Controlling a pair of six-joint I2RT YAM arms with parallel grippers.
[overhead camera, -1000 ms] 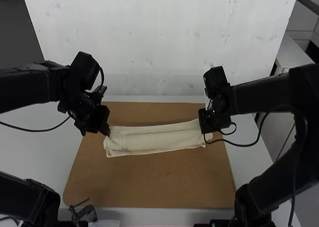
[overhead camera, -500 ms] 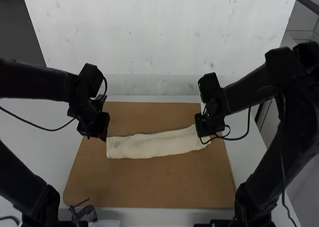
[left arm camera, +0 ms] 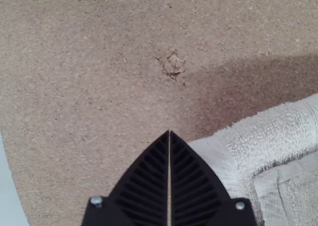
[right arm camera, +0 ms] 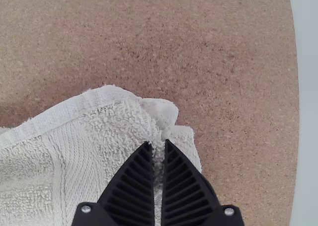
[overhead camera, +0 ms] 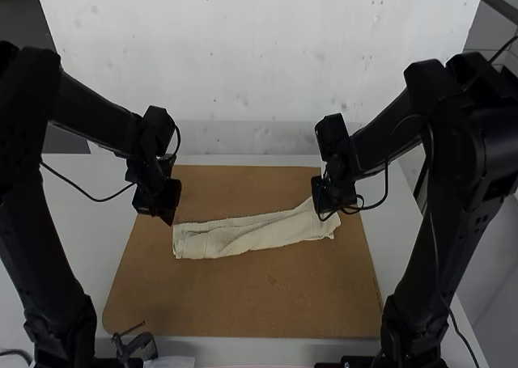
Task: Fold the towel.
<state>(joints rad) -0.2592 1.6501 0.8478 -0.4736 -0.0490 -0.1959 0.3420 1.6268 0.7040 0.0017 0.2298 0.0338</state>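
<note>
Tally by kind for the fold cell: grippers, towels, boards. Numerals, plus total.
Black two-finger grippers: 2
Cream terry-cloth towel: 1
Flat brown board: 1
Total: 4

In the high view my right gripper (overhead camera: 326, 214) covers part of the towel's (overhead camera: 243, 234) end, so I can't tell how the layers lie beneath it. There, my left gripper's (overhead camera: 167, 218) fingertips are lost in dark. Both my wrist views cut off the towel and the brown board (overhead camera: 243, 303).
</note>
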